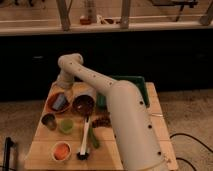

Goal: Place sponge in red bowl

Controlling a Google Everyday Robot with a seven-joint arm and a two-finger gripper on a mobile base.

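Observation:
The red bowl (51, 106) stands at the left of the wooden table, next to the dark brown bowl (84, 105). The blue-grey sponge (60, 102) sits inside the red bowl, tilted. My gripper (63, 90) hangs from the wrist just above the far rim of the red bowl, right over the sponge. I cannot tell whether it touches the sponge. The pale arm arches from the lower right up and over to the left.
A small white bowl with orange contents (61, 150) is at the front left. A metal cup (49, 121) and a green cup (66, 126) stand before the bowls. A brush (85, 142) lies mid-table. A green tray (131, 82) is behind the arm.

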